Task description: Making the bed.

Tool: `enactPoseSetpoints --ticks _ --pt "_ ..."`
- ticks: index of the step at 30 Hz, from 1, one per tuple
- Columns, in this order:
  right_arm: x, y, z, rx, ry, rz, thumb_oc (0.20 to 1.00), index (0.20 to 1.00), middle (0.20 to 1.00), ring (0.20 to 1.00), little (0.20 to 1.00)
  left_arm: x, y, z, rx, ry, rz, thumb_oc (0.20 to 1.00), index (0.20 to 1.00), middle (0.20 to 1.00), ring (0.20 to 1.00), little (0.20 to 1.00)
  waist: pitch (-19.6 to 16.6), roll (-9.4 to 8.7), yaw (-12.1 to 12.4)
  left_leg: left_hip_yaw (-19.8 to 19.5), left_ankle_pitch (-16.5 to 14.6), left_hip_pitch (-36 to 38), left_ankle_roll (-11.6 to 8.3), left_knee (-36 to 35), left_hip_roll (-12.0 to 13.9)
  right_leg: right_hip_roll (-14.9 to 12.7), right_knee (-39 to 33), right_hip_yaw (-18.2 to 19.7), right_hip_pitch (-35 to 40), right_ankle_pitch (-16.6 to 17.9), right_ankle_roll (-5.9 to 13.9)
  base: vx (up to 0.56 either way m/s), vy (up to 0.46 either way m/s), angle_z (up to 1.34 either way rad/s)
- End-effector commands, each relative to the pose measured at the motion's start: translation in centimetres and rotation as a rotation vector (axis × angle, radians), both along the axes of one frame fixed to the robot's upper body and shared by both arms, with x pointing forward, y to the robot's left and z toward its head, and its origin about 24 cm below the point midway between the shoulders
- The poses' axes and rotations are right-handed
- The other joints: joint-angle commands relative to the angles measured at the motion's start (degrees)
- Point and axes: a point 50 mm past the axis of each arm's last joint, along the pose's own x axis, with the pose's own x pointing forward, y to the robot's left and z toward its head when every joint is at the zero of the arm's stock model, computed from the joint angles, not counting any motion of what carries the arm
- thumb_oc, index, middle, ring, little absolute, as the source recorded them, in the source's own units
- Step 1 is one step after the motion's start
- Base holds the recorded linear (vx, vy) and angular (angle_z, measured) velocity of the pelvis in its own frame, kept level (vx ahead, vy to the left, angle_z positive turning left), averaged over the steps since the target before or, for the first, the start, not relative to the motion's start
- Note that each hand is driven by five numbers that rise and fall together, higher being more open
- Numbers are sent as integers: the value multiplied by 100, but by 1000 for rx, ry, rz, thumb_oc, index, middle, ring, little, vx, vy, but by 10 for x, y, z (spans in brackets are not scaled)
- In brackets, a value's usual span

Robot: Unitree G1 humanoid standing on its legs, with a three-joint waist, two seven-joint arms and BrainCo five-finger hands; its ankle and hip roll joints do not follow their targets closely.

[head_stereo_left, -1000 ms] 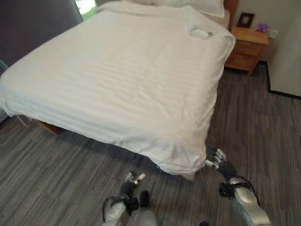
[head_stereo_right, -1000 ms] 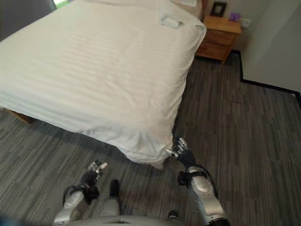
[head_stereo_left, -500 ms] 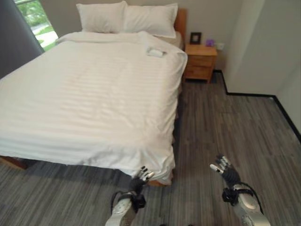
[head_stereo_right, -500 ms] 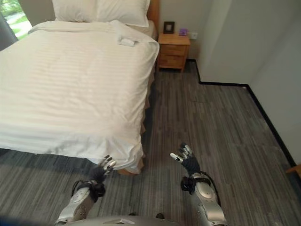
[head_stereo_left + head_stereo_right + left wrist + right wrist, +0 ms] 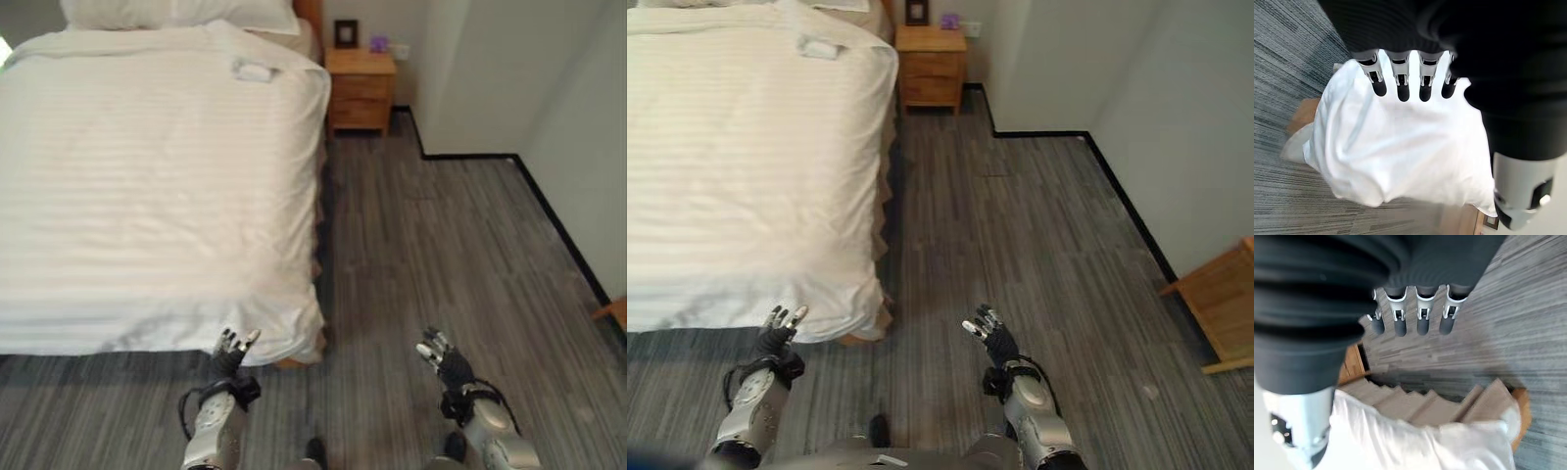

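Swung right since half a second ago: whole view shifted, so camera movement, not the bed's; more floor (image 5: 451, 225) and wall (image 5: 1176, 98) now on the right, pillows (image 5: 176, 12) cut off at the far edge.

Straight, loosely spread fingers (image 5: 1400, 83) on left hand (image 5: 231, 351), holding nothing, hovering just short of the duvet (image 5: 147, 176) corner that droops at the bed's (image 5: 290, 360) near right foot. Likewise straight and empty on right hand (image 5: 439, 354), held over bare floor, well apart from the bedding.

Outward from the hands: duvet spread flat and mostly smooth across the mattress, near edge hanging over the foot, corner bunched and a little crumpled. Small folded white cloth (image 5: 253, 70) lying near the far right edge. Nightstand (image 5: 361, 88) beyond, against the far wall, with a small frame (image 5: 346, 33) on top. Part of a wooden piece (image 5: 1220, 313) at the right.

Judged: between steps, likely moving round the foot corner to the right side. Next move calls for closing in on the hanging edge, pinching the corner cloth and pulling it square.
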Motion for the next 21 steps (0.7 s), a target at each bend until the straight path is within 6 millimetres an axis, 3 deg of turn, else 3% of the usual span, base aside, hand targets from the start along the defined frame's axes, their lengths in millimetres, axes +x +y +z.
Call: enactPoseSetpoints --ticks 1,3,6,7,8,9,12,14,17,19,21 --pt "15 -19 26 -3 -146 -62 1000 1000 1000 1000 1000 7 2 11 13 -76 -17 1000 1000 1000 1000 1000 -171 117 13 -647 473 282 -439 262 956 707 193 -15 88 -49 -368 89 -451 7" --pt "10 -33 26 -37 -146 -99 1000 1000 1000 1000 1000 13 -11 7 -50 -85 -26 1000 1000 1000 1000 1000 -114 154 -96 -697 1016 -1 -486 788 1154 964 22 -177 321 -150 -579 36 -425 -1" --pt "5 -51 23 -80 -122 -146 1000 1000 1000 1000 1000 19 -29 7 -97 -94 -82 1000 1000 1000 1000 1000 -54 87 -203 -644 1121 -260 -393 1293 1137 1042 -130 -294 507 -200 -725 35 -263 21" --pt "0 -63 18 -76 -91 -204 1000 1000 1000 1000 1000 21 -40 9 -116 -113 -163 1000 1000 1000 1000 1000 -14 8 -135 -1208 808 -464 -308 1584 571 1061 -156 -147 543 -268 -764 59 -269 16" --pt "0 -63 18 -76 -91 -204 1000 1000 1000 1000 1000 21 -40 9 -116 -113 -163 1000 1000 1000 1000 1000 -18 7 -137 -1210 808 -469 -307 1585 570 1060 -156 -149 540 -268 -764 120 -323 -16" --pt "-1 -70 15 -63 -72 -214 1000 1000 1000 1000 1000 17 -46 8 -154 -115 -192 1000 1000 1000 1000 1000 -33 -42 -51 -1598 489 -624 -194 1445 62 1115 -156 -14 561 -284 -799 112 -182 -35" --pt "0 -74 18 -127 -77 -152 1000 1000 1000 1000 1000 13 -45 7 -143 -109 -227 1000 1000 1000 1000 1000 -100 -92 24 -1604 137 -616 -32 1000 -332 1178 -156 20 607 -345 -797 139 -145 -40" --pt "2 -71 22 -109 -109 -139 1000 1000 1000 1000 1000 9 -39 7 -113 -103 -210 1000 1000 1000 1000 1000 -194 -22 64 -1564 150 -601 184 550 -690 1335 -156 15 630 -365 -806 154 -40 -29" --pt "4 -65 25 -117 -127 -137 1000 1000 1000 1000 1000 13 -33 13 -95 -130 -187 1000 1000 1000 1000 1000 -246 52 28 -1520 113 -391 243 371 -691 1403 -117 85 679 -448 -821 132 63 -1" --pt "13 -52 32 -125 -176 -118 1000 1000 1000 1000 1000 18 -16 23 -23 -163 -119 1000 1000 1000 1000 1000 -380 102 2 -1595 107 -92 329 74 -702 1397 -66 164 802 -514 -825 198 163 -20" --pt "13 -52 32 -125 -176 -117 1000 1000 1000 1000 1000 17 -16 23 -22 -163 -119 1000 1000 1000 1000 1000 -372 100 1 -1594 111 -76 330 63 -702 1396 -65 165 811 -517 -824 40 36 -11"
